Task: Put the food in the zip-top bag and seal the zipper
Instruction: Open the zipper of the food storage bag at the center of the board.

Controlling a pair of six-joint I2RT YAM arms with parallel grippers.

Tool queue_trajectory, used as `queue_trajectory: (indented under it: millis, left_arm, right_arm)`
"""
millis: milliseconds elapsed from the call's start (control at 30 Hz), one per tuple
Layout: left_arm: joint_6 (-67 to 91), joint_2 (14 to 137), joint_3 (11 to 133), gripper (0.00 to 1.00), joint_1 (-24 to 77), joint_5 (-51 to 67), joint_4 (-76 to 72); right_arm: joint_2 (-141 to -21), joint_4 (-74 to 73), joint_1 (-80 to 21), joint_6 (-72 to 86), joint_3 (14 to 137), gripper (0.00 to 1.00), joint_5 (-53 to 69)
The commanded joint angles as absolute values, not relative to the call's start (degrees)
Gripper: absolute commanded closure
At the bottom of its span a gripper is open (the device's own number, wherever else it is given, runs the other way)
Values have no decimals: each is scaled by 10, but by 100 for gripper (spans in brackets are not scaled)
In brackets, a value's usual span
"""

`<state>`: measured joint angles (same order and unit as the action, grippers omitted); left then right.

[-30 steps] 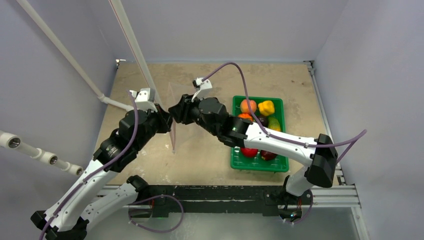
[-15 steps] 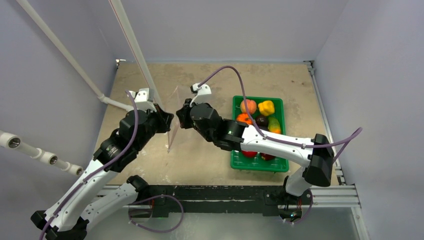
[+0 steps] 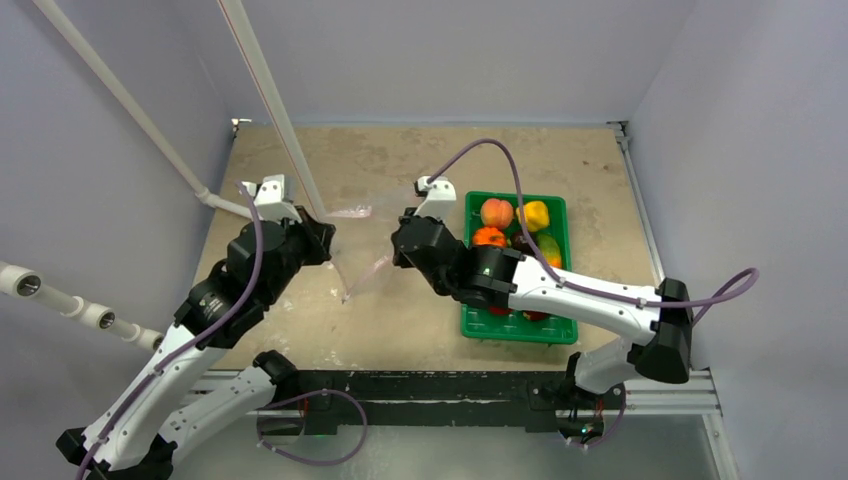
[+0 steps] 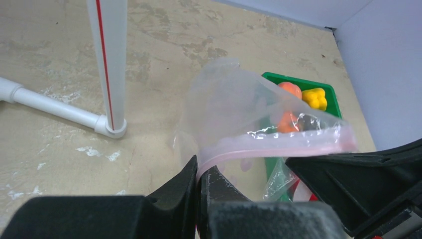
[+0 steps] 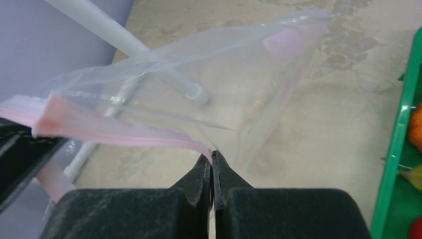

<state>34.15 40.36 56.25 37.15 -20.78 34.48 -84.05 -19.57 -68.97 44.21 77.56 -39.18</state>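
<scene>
The clear zip-top bag (image 3: 358, 262) hangs between my two grippers above the table, empty. My left gripper (image 4: 200, 172) is shut on one side of its pinkish zipper (image 4: 278, 147) mouth. My right gripper (image 5: 212, 158) is shut on the opposite side of the mouth (image 5: 119, 130). In the top view the left gripper (image 3: 322, 232) and the right gripper (image 3: 400, 238) are apart with the bag stretched between them. The food (image 3: 497, 213) lies in the green tray (image 3: 520, 327): an orange-red peach, a yellow pepper (image 3: 533, 214), an orange piece, dark purple and red pieces partly under my right arm.
White pipes (image 3: 268, 95) slant over the table's far left, joined at a fitting (image 4: 112, 128) on the table. Grey walls close in the left, back and right. The green tray sits right of the bag, under my right forearm.
My grippers have drawn apart, the right one moving right toward the tray. The bag, earlier hanging folded and narrow between them, is now pulled open at its mouth.
</scene>
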Motion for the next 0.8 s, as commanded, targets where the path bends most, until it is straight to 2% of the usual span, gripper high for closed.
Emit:
queue_trajectory:
  millis: [0, 400, 533, 767]
  left_arm:
    - [327, 406, 594, 100, 372, -229, 353]
    - [321, 438, 597, 100, 371, -220, 362]
    - [316, 447, 599, 100, 371, -215, 355]
    - [278, 469, 653, 100, 371, -209, 363]
  right_arm:
    - [-793, -245, -692, 478, 749, 100, -399]
    - [-647, -204, -692, 505, 621, 100, -294]
    - [-635, -209, -692, 526, 603, 100, -288]
    - [-644, -89, -690, 468, 627, 100, -259]
